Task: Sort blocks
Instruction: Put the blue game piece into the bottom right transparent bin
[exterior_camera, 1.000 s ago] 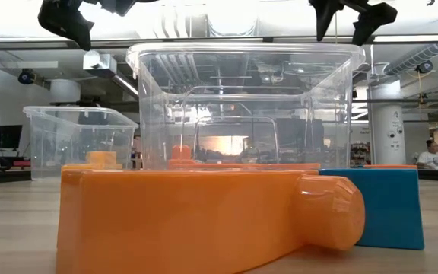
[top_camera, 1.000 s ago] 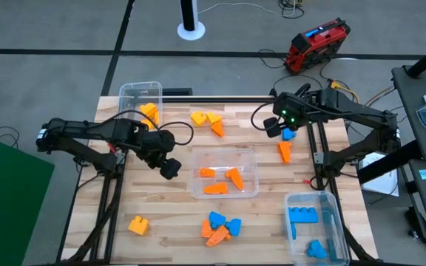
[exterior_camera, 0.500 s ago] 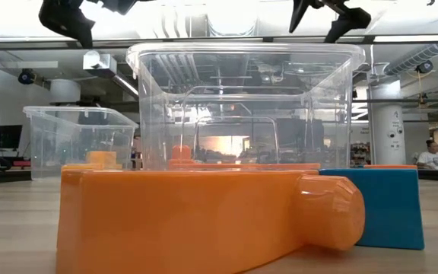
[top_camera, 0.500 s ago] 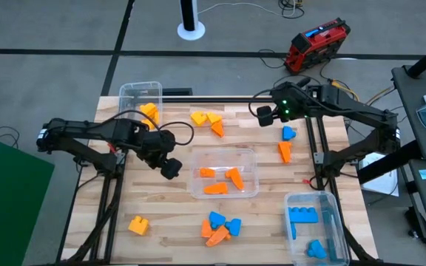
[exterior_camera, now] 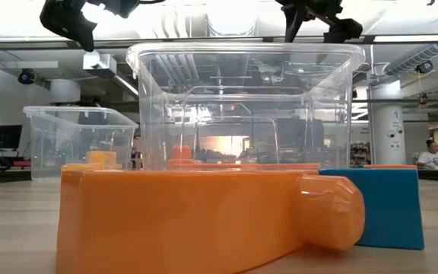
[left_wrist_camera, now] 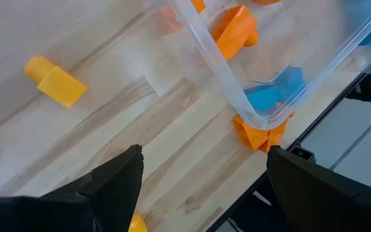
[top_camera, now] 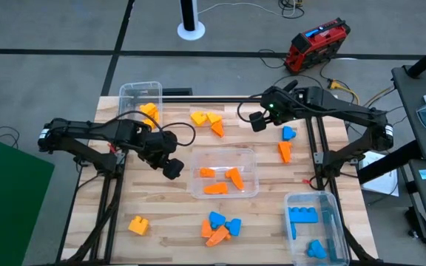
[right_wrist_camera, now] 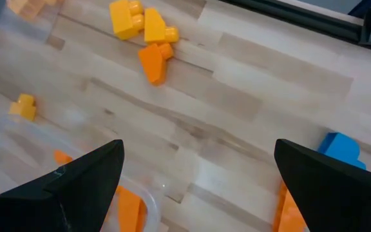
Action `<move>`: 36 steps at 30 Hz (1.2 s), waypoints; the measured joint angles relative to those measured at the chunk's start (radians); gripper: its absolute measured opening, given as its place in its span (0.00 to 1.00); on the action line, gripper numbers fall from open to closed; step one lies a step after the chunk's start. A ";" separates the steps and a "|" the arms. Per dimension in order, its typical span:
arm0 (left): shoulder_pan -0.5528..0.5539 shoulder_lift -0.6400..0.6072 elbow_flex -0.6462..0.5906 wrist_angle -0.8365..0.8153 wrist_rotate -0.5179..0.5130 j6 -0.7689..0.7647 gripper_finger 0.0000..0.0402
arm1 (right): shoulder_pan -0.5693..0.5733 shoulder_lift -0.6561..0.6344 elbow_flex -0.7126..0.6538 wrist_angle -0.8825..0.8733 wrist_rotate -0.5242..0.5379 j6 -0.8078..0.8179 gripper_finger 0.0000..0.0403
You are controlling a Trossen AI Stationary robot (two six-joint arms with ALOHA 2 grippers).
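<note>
Hovering right gripper (top_camera: 257, 120), jaws apart; orange wedge (top_camera: 217, 129) near.

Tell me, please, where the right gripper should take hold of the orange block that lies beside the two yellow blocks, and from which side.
Probably from straight above. The orange block lies flat, its rear against the yellow blocks; the open right gripper should close across its bare flanks.

No legible text or labels anywhere

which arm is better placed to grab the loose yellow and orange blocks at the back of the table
Right. The right hand hangs open just beside that cluster. The left hand, also open, sits by the middle bin, farther away.
</note>
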 joint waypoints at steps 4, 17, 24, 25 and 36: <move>0.000 0.000 -0.001 0.000 0.000 -0.002 0.75 | -0.003 0.000 0.000 0.008 0.000 -0.013 0.98; -0.002 0.000 -0.001 -0.001 0.001 -0.007 0.75 | -0.020 -0.011 0.000 0.008 -0.009 -0.024 0.98; -0.093 0.000 -0.001 -0.011 0.079 -0.121 0.75 | -0.013 -0.022 0.000 -0.004 -0.045 0.007 0.98; -0.122 0.000 -0.001 -0.019 0.082 -0.139 0.75 | -0.008 -0.023 0.000 -0.005 -0.045 0.011 0.98; -0.453 0.000 -0.007 -0.129 0.083 -0.438 0.75 | 0.016 -0.025 0.000 -0.004 -0.046 0.014 0.98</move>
